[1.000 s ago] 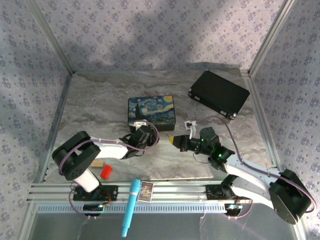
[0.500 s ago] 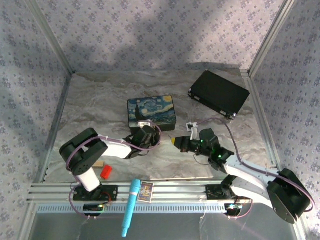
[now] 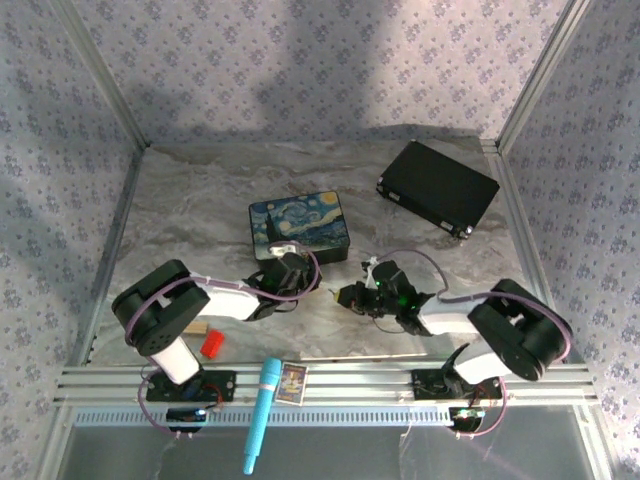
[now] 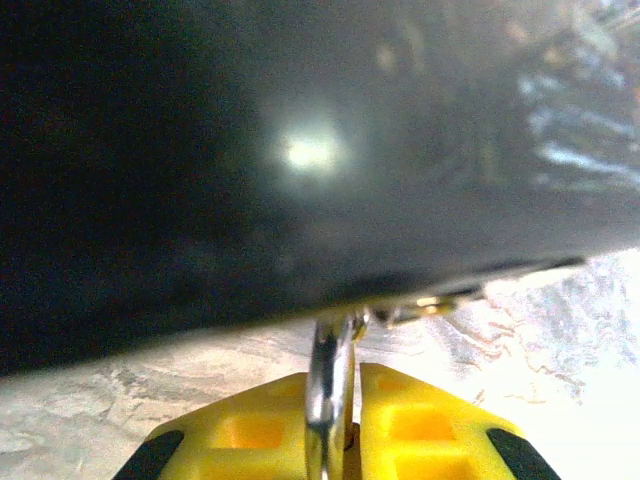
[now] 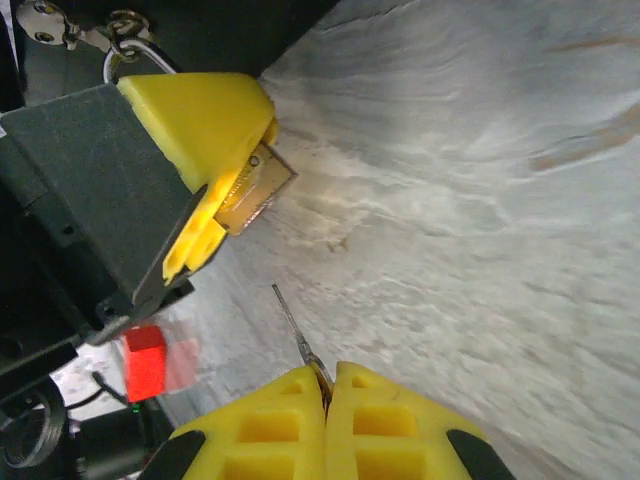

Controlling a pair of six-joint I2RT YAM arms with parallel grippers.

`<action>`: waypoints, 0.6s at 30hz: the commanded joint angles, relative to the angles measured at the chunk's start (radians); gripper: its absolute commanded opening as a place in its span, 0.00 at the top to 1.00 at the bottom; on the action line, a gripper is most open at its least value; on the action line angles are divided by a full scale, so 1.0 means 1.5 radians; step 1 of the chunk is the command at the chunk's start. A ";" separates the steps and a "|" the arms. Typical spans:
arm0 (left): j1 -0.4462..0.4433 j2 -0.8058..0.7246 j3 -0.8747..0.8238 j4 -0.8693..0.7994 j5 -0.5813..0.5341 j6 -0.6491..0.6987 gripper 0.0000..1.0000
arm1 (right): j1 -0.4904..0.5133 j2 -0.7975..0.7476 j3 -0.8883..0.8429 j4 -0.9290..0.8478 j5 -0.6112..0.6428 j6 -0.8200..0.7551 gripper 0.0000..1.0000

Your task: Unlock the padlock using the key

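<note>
The brass padlock (image 5: 255, 190) is pinched between the yellow fingers (image 5: 205, 120) of my left gripper (image 3: 305, 283), which is shut on it. Its thin shackle (image 5: 138, 55) hooks into the latch of the Starry Night box (image 3: 298, 225). In the left wrist view the padlock (image 4: 330, 375) stands edge-on between the fingers of the left gripper (image 4: 345, 378), right under the box's dark side (image 4: 300, 150). My right gripper (image 5: 328, 372) is shut on the key (image 5: 292, 322). The blade points toward the padlock, a short gap away. From above, the right gripper (image 3: 345, 295) faces the left one.
A black case (image 3: 438, 187) lies at the back right. A red block (image 3: 211, 344) and a tan wooden block (image 3: 195, 328) sit near the left arm's base. A teal tool (image 3: 262, 412) and a small card (image 3: 292, 382) rest on the front rail.
The right arm has folded in and carried its gripper left, closer to the left gripper. The painted box has shifted slightly left.
</note>
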 commanded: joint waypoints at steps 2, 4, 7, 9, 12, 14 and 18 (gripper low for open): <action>0.002 -0.020 -0.004 0.031 0.019 -0.044 1.00 | -0.007 0.076 0.014 0.152 -0.034 0.083 1.00; 0.003 -0.024 -0.002 0.026 0.025 -0.047 1.00 | -0.009 0.108 0.016 0.191 -0.048 0.101 1.00; 0.003 -0.029 -0.003 0.028 0.029 -0.048 1.00 | -0.010 0.139 0.023 0.228 -0.059 0.120 1.00; 0.003 -0.033 -0.004 0.027 0.029 -0.047 1.00 | -0.011 0.145 0.021 0.243 -0.060 0.126 1.00; 0.003 -0.034 -0.003 0.028 0.029 -0.047 1.00 | -0.014 0.141 0.023 0.239 -0.065 0.119 1.00; 0.003 -0.031 -0.003 0.032 0.034 -0.051 1.00 | -0.014 0.142 0.025 0.242 -0.071 0.117 1.00; 0.004 -0.033 -0.004 0.040 0.039 -0.055 1.00 | -0.012 0.150 0.034 0.239 -0.077 0.112 1.00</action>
